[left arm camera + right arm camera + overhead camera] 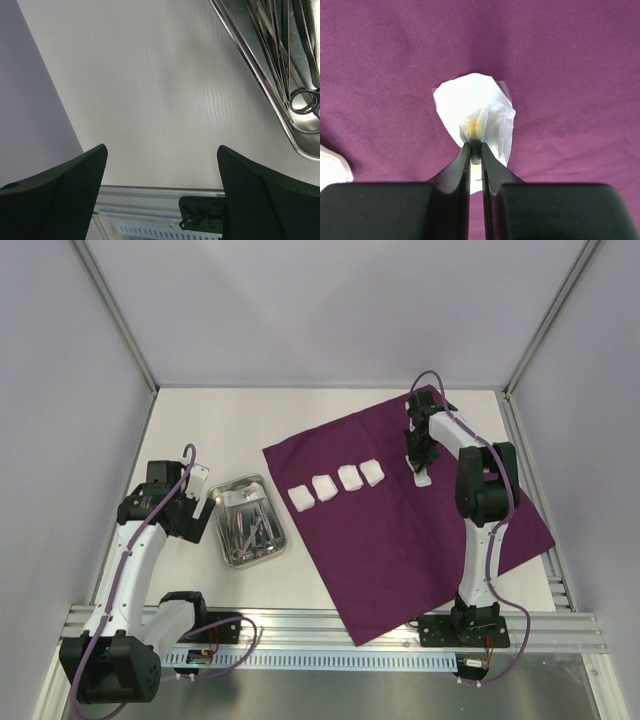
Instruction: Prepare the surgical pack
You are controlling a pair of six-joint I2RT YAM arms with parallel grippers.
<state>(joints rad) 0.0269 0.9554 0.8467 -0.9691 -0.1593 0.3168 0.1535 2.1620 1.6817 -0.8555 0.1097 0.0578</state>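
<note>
right gripper [475, 151] clamped on small clear-and-white plastic packet [470, 100], far right part of flat dark purple cloth [400, 550] | four white gauze pads [337, 485] in row on cloth's left part | left gripper [161, 150] spread wide, holding nothing, over white table [150, 75], left of shiny steel tray [236, 483] holding metal instruments [250, 528]

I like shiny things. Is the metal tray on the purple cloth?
No, the steel tray sits on the white table beside the cloth.

tray [219, 528] left of cloth [420, 540] | gauze pads [325, 486] on cloth
</note>
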